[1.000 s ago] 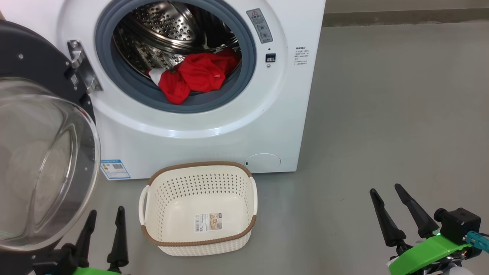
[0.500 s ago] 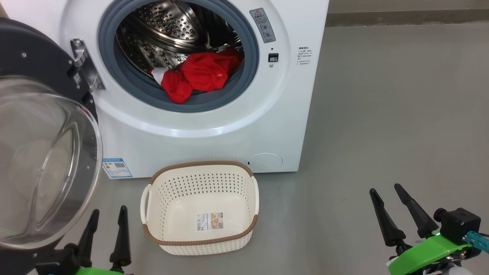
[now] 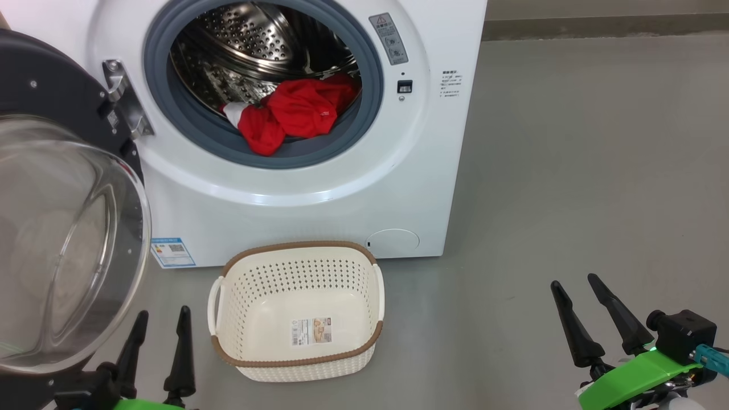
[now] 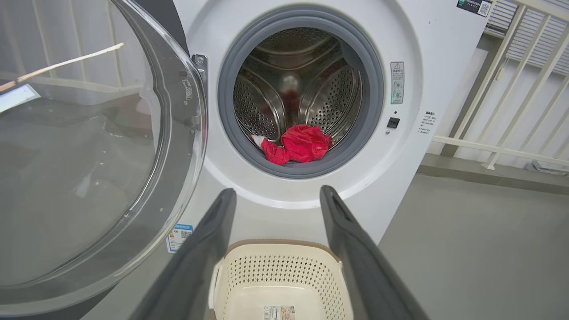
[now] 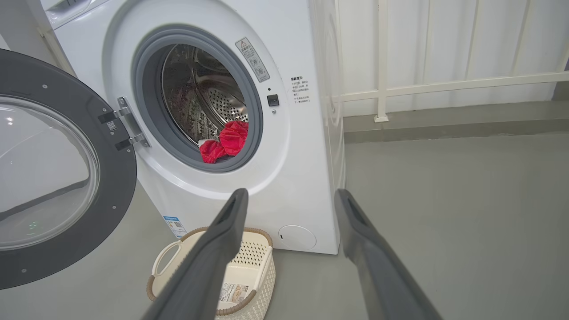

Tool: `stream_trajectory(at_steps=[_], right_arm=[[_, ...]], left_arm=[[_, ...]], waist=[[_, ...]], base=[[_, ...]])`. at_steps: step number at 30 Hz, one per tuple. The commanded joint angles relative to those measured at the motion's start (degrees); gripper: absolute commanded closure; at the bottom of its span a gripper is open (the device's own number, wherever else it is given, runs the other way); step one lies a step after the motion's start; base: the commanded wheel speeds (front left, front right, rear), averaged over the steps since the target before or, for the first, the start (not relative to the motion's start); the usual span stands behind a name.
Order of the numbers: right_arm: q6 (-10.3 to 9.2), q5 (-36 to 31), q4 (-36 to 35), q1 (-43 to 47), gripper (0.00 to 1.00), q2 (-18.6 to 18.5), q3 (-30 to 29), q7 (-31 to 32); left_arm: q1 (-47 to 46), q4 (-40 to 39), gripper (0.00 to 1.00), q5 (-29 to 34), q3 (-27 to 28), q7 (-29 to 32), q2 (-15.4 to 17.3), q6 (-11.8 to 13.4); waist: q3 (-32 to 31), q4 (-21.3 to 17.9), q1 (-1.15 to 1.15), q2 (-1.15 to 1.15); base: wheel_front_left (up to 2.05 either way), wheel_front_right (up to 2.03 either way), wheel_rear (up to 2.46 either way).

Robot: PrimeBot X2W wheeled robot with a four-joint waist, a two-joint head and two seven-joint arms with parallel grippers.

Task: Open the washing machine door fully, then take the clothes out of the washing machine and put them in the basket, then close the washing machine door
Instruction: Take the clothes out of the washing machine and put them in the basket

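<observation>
The white washing machine (image 3: pixel 319 188) stands with its round black door (image 3: pixel 62 228) swung wide open to the left, glass bowl bulging toward me. Red clothes (image 3: pixel 290 111) with a white patch lie at the drum's front lip, resting on the grey rubber ring (image 3: pixel 364 108). The cream basket (image 3: pixel 296 310) with a brown rim sits on the floor in front of the machine and holds only its paper label. My left gripper (image 3: pixel 162 319) is open at the lower left, beside the door's edge. At the lower right my right gripper (image 3: pixel 575 285) is open over bare floor. Both hold nothing.
Grey floor (image 3: pixel 569 171) stretches to the right of the machine. In the right wrist view a white railing (image 5: pixel 444 80) runs along the wall behind the machine. The open door (image 5: pixel 53 178) takes up the space to the machine's left.
The whole head view shifted slightly right and then back, so the camera moved a little. Grippers, clothes, basket and door keep their places.
</observation>
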Motion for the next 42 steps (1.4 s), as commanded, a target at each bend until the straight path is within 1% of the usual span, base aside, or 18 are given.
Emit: stream_trajectory(at_steps=[1,12,26,31,42], right_arm=[[0.17,-0.3,-1.5,-0.6,0.0,-0.8,1.0,-0.7],[0.17,-0.5,-1.5,-0.5,0.0,-0.5,0.9,-0.7],[0.17,-0.5,-1.4,-0.5,0.0,-0.5,1.1,-0.7],[0.17,-0.4,-1.4,-0.4,0.0,-0.6,1.3,-0.7],[0.17,-0.4,-1.3,-0.5,0.0,-0.8,1.6,-0.7]], left_arm=[[-1.3,-1.3,0.0,0.6,2.2,-0.7,0.7,-0.5],[-1.4,-1.2,0.0,1.4,2.6,-0.7,0.4,-0.8],[-1.5,-1.0,0.0,1.7,3.1,-0.7,0.1,-1.2],[-1.4,-1.3,0.0,1.8,3.2,-0.7,0.0,-1.3],[-1.5,-0.9,0.0,2.0,3.4,-0.7,-0.2,-1.6]], waist=[[0.0,0.0,0.0,0.0],[0.2,-0.1,0.0,0.0],[0.1,-0.2,0.0,0.0],[0.0,-0.1,0.0,0.0],[0.2,0.2,0.0,0.0]], base=[[0.0,0.0,0.0],[0.52,-0.52,0.0],[1.77,-1.77,0.0],[1.26,-1.26,0.0],[0.28,-0.28,0.0]])
